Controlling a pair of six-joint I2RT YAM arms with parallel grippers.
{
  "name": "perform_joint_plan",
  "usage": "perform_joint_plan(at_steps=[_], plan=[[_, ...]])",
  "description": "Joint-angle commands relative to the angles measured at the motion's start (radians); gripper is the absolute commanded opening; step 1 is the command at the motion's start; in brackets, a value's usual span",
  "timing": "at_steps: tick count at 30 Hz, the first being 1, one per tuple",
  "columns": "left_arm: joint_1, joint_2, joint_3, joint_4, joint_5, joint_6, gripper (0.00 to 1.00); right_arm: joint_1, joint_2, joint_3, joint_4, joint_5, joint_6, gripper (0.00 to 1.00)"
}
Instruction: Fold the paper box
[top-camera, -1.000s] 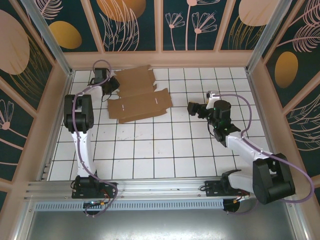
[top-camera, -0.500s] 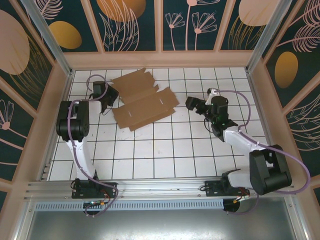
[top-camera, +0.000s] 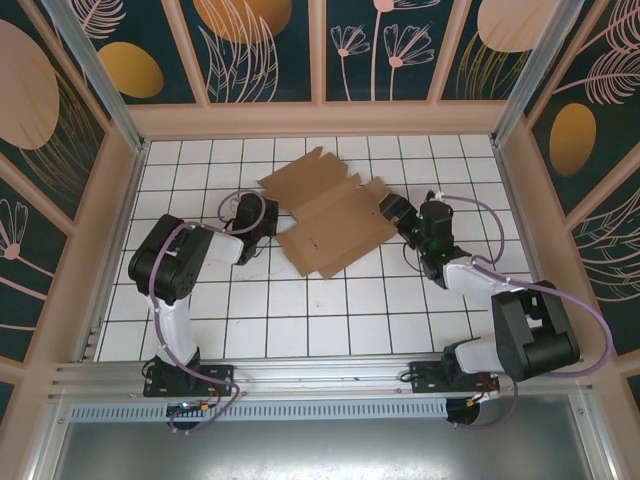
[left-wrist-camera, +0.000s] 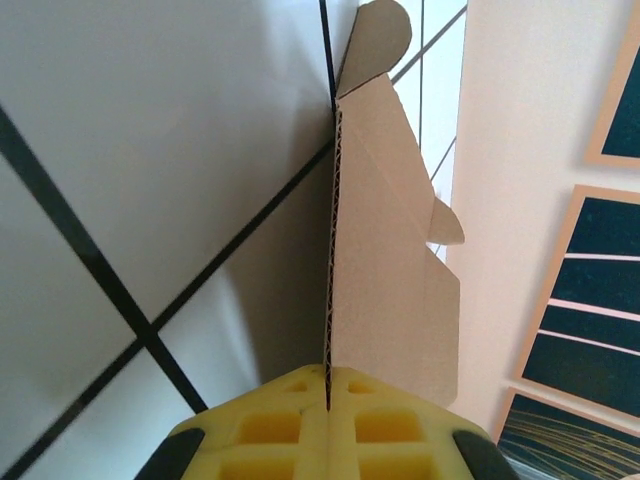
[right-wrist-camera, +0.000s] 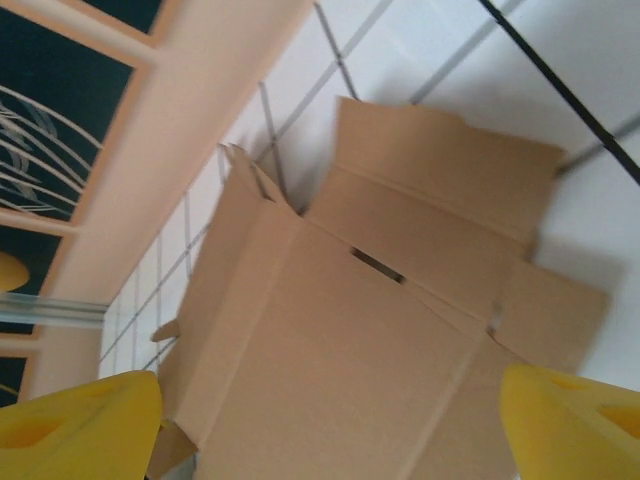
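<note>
The paper box (top-camera: 332, 214) lies flat and unfolded on the white tiled floor, turned at an angle, a brown die-cut sheet with flaps and slots. My left gripper (top-camera: 270, 222) is at its left edge. In the left wrist view the yellow fingers (left-wrist-camera: 290, 425) are shut on the sheet, whose corrugated edge (left-wrist-camera: 334, 250) runs straight out from between them. My right gripper (top-camera: 393, 212) is at the sheet's right edge and stands open. In the right wrist view the cardboard (right-wrist-camera: 370, 330) spreads between and beyond its wide-apart fingertips (right-wrist-camera: 80, 425).
Wooden walls enclose the floor: the back wall (top-camera: 320, 120), the left wall (top-camera: 105, 230) and the right wall (top-camera: 535, 230). The aluminium rail (top-camera: 320, 375) with both arm bases runs along the near edge. Bare tiles (top-camera: 310, 310) lie in front of the box.
The box has slid right and toward the middle of the floor and turned, with the left gripper holding its edge. The right gripper is now at its right side.
</note>
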Motion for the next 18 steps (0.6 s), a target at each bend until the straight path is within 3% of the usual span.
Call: perform_joint_plan(at_steps=[1, 2, 4, 6, 10, 12, 15, 18], plan=[[0.007, -0.042, -0.007, 0.024, -0.101, -0.028, 0.41, -0.002, -0.025, -0.037, 0.013, 0.051, 0.074, 0.87], [0.009, -0.054, -0.015, 0.019, -0.116, 0.008, 0.59, -0.006, -0.026, -0.045, 0.012, 0.045, 0.074, 0.87], [0.020, -0.087, -0.011, -0.046, -0.143, 0.123, 0.85, -0.006, -0.030, -0.055, 0.011, 0.032, 0.066, 0.86], [0.045, -0.111, 0.023, -0.070, -0.092, 0.363, 0.98, -0.006, -0.036, -0.064, 0.009, 0.026, 0.048, 0.87], [0.074, -0.111, 0.218, -0.307, -0.030, 0.802, 0.99, -0.006, -0.058, -0.063, -0.019, 0.029, -0.016, 0.86], [0.074, -0.047, 0.370, -0.428, 0.058, 0.996, 0.99, -0.006, -0.073, -0.058, -0.028, 0.022, -0.046, 0.87], [0.074, 0.106, 0.648, -0.647, 0.221, 1.188, 0.99, -0.007, -0.088, -0.049, -0.051, 0.023, -0.077, 0.88], [0.073, 0.280, 0.946, -0.881, 0.284, 1.300, 0.99, -0.008, -0.099, -0.049, -0.066, 0.020, -0.085, 0.88]])
